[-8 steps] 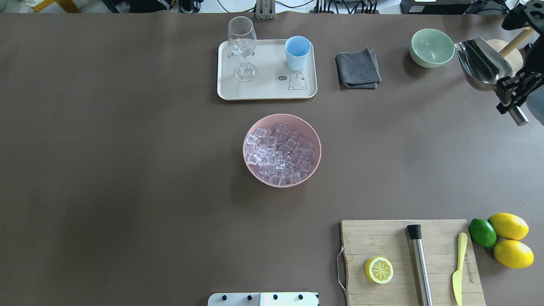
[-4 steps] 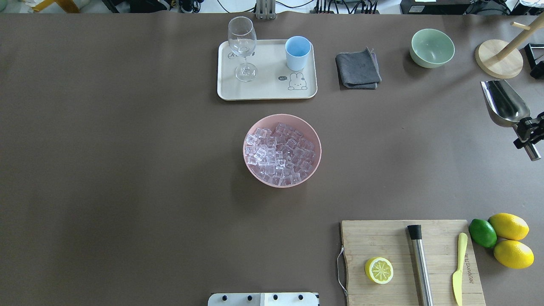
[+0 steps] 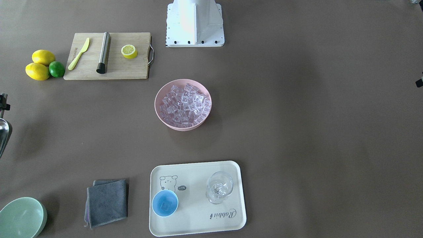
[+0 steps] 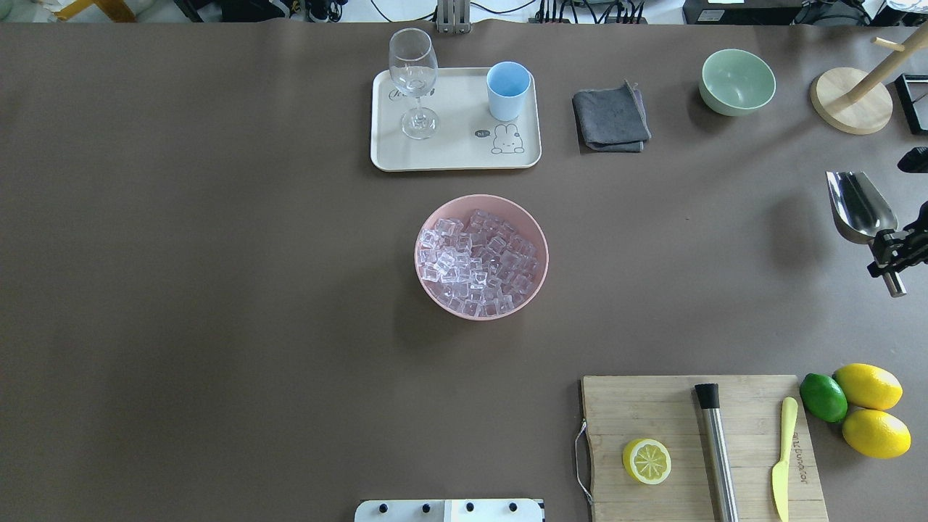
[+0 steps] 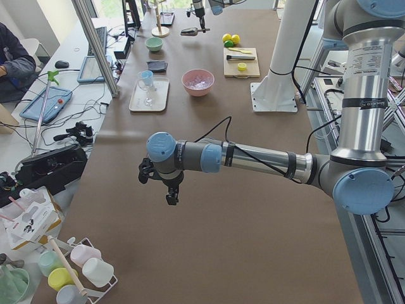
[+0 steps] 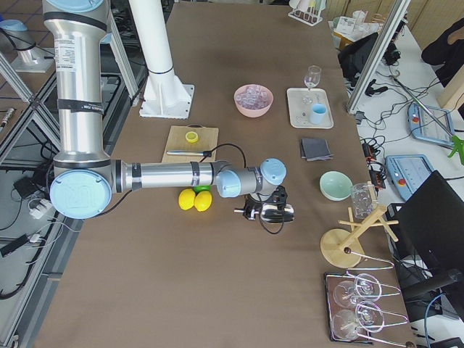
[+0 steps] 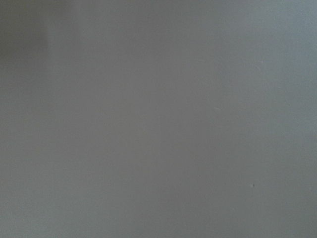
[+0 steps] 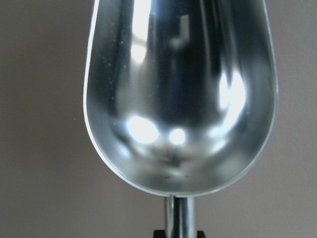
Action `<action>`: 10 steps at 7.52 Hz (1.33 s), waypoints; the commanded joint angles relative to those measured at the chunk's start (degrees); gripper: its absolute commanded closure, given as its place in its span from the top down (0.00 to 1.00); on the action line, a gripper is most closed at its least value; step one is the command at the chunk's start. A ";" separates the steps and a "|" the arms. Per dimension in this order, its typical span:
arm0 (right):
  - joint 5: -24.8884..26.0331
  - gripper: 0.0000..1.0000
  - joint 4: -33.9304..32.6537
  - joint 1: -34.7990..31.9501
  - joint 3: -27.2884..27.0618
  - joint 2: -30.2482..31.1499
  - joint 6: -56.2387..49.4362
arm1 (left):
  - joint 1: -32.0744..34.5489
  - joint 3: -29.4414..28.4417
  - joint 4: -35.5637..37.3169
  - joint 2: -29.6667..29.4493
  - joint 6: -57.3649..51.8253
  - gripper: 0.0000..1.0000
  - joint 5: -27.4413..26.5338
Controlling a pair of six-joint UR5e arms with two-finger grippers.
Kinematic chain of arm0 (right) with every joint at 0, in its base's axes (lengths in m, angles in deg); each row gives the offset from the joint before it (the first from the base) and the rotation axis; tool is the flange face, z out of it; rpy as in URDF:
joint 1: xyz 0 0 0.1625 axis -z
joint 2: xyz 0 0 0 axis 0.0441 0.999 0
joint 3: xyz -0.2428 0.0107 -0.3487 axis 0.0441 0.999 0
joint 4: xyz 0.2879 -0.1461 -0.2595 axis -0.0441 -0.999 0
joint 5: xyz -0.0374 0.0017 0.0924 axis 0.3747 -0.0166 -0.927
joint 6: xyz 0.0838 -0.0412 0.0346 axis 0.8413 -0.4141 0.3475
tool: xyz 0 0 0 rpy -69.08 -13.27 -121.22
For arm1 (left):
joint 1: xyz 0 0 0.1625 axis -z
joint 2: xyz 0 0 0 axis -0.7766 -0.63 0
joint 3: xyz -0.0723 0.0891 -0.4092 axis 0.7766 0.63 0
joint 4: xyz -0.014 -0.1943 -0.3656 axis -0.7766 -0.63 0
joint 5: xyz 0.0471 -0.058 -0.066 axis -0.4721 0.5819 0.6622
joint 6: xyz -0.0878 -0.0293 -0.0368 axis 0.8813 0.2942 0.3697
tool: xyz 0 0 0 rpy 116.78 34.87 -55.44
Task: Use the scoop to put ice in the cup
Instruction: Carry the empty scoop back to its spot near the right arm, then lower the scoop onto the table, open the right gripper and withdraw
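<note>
The ice [image 4: 481, 261] is a heap of clear cubes in a pink bowl [image 4: 428, 225] at mid-table, also seen in the front view [image 3: 183, 104]. The light-blue cup [image 4: 507, 88] stands upright on a white tray [image 4: 449, 156] behind the bowl, also in the front view [image 3: 165, 203]. My right gripper [image 4: 893, 255] is shut on the handle of the steel scoop [image 4: 858, 205] at the table's far right edge, far from bowl and cup. The scoop's trough [image 8: 181, 99] is empty. My left gripper [image 5: 169, 190] hangs over bare table at the left end; I cannot tell whether it is open.
A wine glass [image 4: 413, 80] shares the tray. A grey cloth [image 4: 610, 117], a green bowl [image 4: 736, 81] and a wooden stand [image 4: 850, 109] sit at the back right. A cutting board [image 4: 699, 446] with a lemon half, a steel cylinder and a knife is front right, beside lemons and a lime [image 4: 823, 396].
My right gripper has carried the scoop from beside the green bowl back toward the robot along the right edge. Bowl, cup and ice have not moved.
</note>
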 commanded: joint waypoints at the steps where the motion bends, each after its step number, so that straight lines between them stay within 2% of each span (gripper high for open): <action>1: -0.01 0.00 1.48 1.75 1.55 -1.94 1.34 | -0.03 0.03 0.02 0.00 0.00 0.98 0.00; 2: -0.10 0.23 1.74 1.93 1.99 -2.12 3.43 | -0.03 0.03 0.02 0.00 0.00 0.98 0.00; 3: -0.19 0.41 1.74 2.02 2.16 -2.47 3.79 | -0.03 0.03 0.02 0.00 0.00 0.98 0.00; 4: -0.19 0.54 1.74 2.02 2.34 -2.74 3.89 | -0.03 0.03 0.02 0.00 0.00 0.98 0.00; 5: -0.36 0.86 1.74 2.02 2.25 -2.74 3.89 | -0.03 0.03 0.02 0.00 0.00 0.98 -0.09; 6: -0.89 1.00 1.74 2.02 1.64 -2.74 3.80 | -0.03 0.03 0.02 0.00 0.00 0.98 0.00; 7: -0.63 1.00 2.26 1.93 -0.36 -2.22 3.71 | -0.03 0.12 0.02 0.00 0.00 0.98 0.00; 8: 2.42 1.00 3.31 0.98 -3.95 -0.65 3.62 | -0.03 0.12 0.02 0.00 0.00 0.98 0.00; 9: 8.54 1.00 3.06 -0.51 -8.42 -0.63 3.54 | -0.03 0.12 0.02 0.00 0.00 0.98 -0.09; 10: 9.47 1.00 2.62 -3.57 -10.38 -0.37 3.10 | -0.03 0.03 0.02 0.00 0.00 0.98 -0.09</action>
